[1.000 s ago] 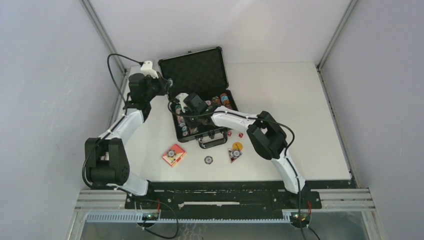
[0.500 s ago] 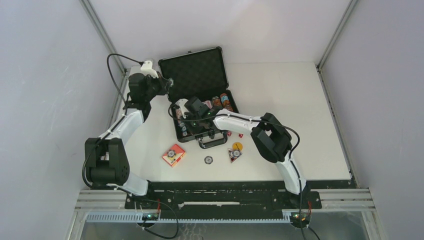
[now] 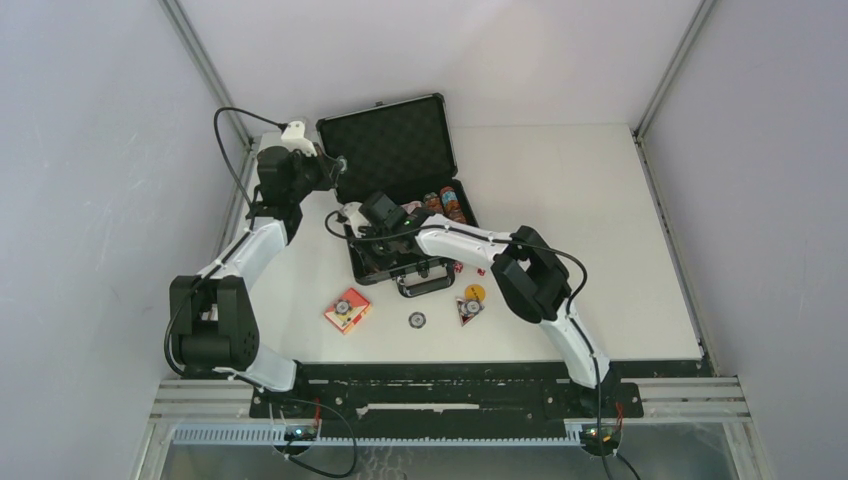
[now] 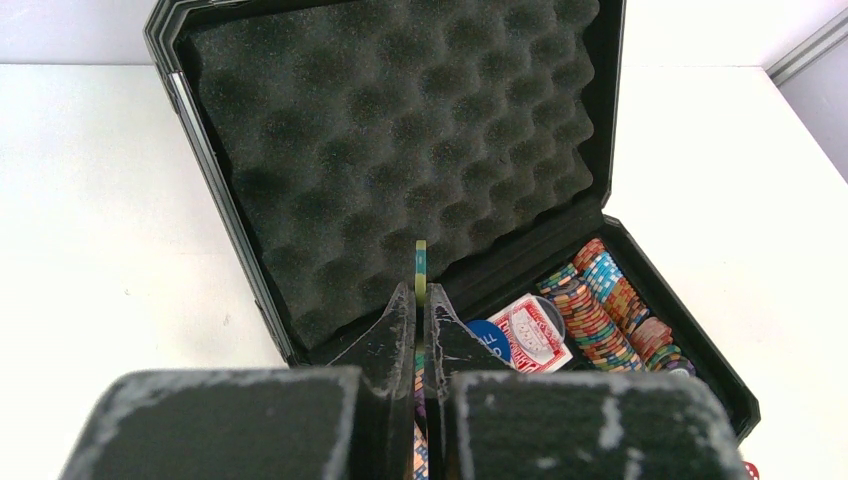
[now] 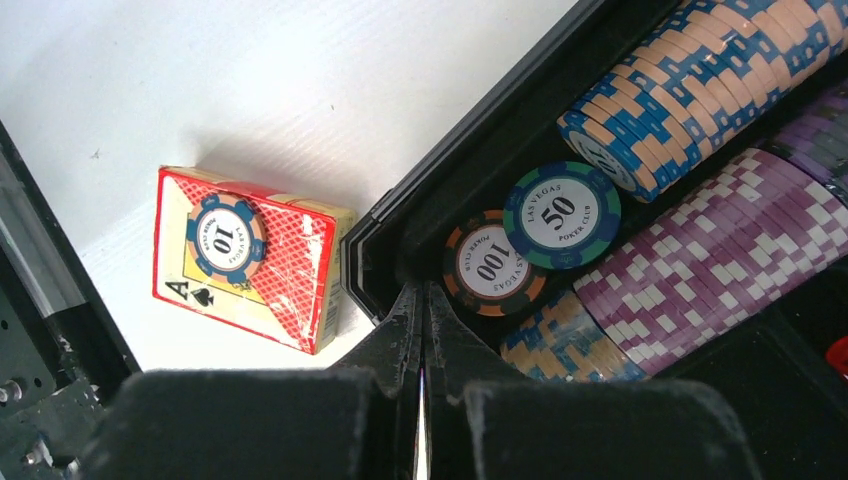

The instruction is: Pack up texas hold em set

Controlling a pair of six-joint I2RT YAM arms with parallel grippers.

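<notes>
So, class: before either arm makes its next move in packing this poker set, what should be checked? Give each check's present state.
1. case lid open: ok.
2. left gripper shut on chip: ok.
3. right gripper open for picking: not ok, shut.
4. table rid of loose pieces: not ok; card box with 10 chip on it lies outside.
5. free slot for that card box: cannot tell.

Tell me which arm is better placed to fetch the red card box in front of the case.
Right. The right gripper is shut, apparently empty, at the near corner of the case, with the card box nearby. The left gripper is shut on a chip up by the lid.
</notes>
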